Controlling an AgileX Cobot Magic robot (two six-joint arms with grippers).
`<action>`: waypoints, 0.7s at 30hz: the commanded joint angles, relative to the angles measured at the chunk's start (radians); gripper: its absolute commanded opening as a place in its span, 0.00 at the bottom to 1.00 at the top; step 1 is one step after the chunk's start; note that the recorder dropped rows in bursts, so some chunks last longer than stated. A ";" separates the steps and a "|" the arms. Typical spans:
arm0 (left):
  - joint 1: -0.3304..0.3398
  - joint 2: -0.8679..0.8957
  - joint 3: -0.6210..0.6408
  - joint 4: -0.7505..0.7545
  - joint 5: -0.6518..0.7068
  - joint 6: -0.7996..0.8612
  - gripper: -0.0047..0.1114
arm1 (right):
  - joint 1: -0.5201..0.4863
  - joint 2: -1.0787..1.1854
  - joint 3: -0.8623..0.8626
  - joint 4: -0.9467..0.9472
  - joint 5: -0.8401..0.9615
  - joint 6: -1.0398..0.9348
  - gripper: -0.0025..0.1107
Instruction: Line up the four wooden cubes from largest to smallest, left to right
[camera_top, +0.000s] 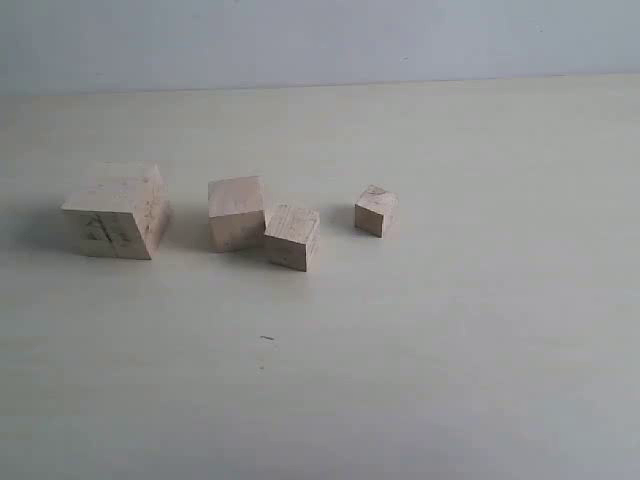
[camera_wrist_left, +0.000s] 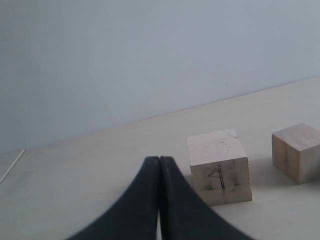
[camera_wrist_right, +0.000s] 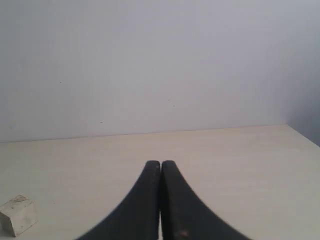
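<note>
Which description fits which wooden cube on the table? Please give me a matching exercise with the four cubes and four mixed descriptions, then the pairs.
Cubes:
1. largest cube
2. second-largest cube
3. third-largest cube
4. smallest cube

Descriptions:
a. alone at the right end
b. nearest the exterior camera, forward of the row
c. left end, dark marks on its front face
d. second from left, plain faces

Pairs: 1-c; 2-d; 3-b; 4-a

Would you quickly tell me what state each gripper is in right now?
Left gripper: closed, holding nothing.
Right gripper: closed, holding nothing.
</note>
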 joint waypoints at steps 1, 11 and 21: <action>0.002 -0.007 0.000 0.001 -0.002 -0.001 0.04 | -0.006 0.003 0.005 -0.007 -0.005 0.000 0.02; 0.002 -0.007 0.000 0.001 -0.002 -0.001 0.04 | -0.006 0.003 0.005 -0.005 -0.005 0.000 0.02; 0.002 -0.007 0.000 0.001 -0.002 -0.001 0.04 | -0.006 0.003 0.005 0.014 -0.005 0.000 0.02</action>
